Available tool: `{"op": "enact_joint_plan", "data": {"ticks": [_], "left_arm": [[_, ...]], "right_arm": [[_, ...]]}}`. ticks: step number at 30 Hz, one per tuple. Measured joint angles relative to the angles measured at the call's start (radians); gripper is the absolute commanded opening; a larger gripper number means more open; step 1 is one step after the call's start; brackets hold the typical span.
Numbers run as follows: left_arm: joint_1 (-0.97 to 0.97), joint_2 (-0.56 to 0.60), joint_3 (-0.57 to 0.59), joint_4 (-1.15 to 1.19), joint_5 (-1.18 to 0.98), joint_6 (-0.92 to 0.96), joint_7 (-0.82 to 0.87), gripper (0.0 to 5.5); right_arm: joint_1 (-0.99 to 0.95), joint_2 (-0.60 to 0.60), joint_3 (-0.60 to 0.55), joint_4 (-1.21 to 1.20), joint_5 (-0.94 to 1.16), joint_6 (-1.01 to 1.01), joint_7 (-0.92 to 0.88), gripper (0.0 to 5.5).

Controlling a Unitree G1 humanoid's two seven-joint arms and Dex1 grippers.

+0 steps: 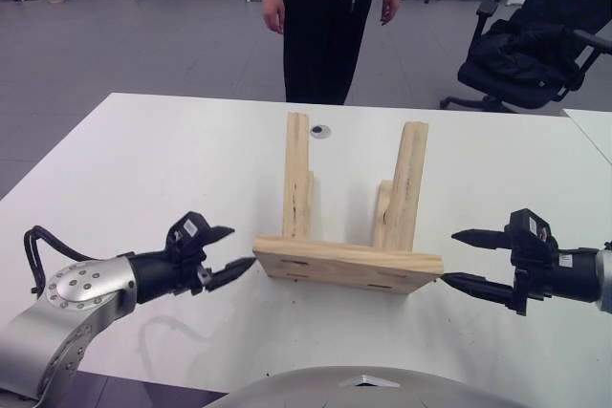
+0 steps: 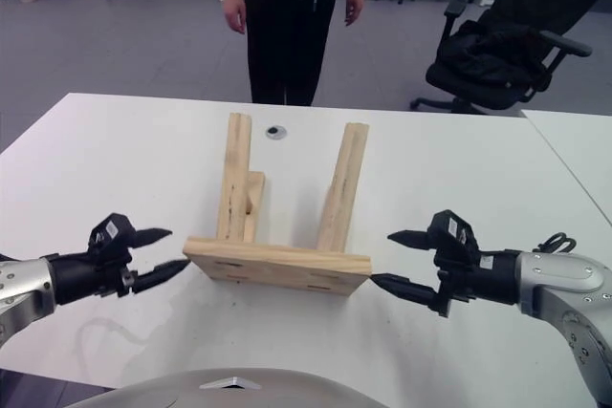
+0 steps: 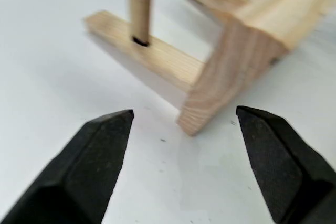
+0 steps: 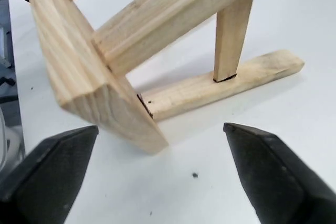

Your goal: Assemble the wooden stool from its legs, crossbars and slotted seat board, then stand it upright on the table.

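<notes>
From where I stand, the nearest things are the two silver-grey arms, low over the white tabletop (image 1: 143, 169). The left tool (image 1: 239, 247) has its pointed, matte black fingers (image 3: 100, 156) spread apart, and so does the right tool (image 1: 449, 257). Each sits just beside one end of the stool (image 2: 277, 236); I cannot tell whether either lower tip touches the wood.

The stool lies on its side in the middle of the tabletop. It is pale, unfinished pine with clear grain. Its thick, rectangular seat board (image 1: 349, 265) stands on edge closest to the robot, with dark slot marks on the face turned that way. Four straight legs (image 1: 297, 174) run away from the board. In the wrist view a slim crossbar (image 4: 231, 40) is set into a leg lying flat on the tabletop; its upper end is hidden behind a thicker piece.

Beyond the legs a small round disc (image 1: 320, 131) sits on the tabletop. Farther off stands a black office chair (image 1: 526, 54), cut off at the frame's edge.
</notes>
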Motion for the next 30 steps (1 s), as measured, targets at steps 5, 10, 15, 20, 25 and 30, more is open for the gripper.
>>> {"op": "enact_joint_plan", "data": {"ticks": [5, 10, 15, 20, 25, 30], "left_arm": [[-0.116, 0.117, -0.139, 0.242, 0.12, -0.205, -0.23, 3.62], [-0.385, 0.001, -0.347, 0.319, 0.136, -0.273, -0.295, 3.09], [-0.449, -0.041, -0.405, 0.33, 0.132, -0.283, -0.319, 2.25], [-0.452, -0.027, -0.405, 0.349, 0.136, -0.313, -0.345, 1.7], [-0.468, -0.029, -0.405, 0.383, 0.139, -0.335, -0.352, 1.68], [-0.506, -0.011, -0.298, 0.363, 0.012, -0.238, -0.339, 1.65]], "right_arm": [[-0.055, -0.052, 0.161, 0.051, -0.09, -0.141, 0.104, 4.48], [-0.249, 0.018, 0.36, 0.137, -0.162, -0.203, 0.068, 3.75], [-0.276, 0.035, 0.401, 0.146, -0.167, -0.21, 0.058, 2.85], [-0.288, 0.042, 0.422, 0.149, -0.165, -0.236, 0.069, 1.77], [-0.293, 0.067, 0.416, 0.149, -0.159, -0.242, 0.069, 1.56], [-0.394, 0.061, 0.286, 0.143, 0.04, -0.147, 0.076, 1.56]]}}
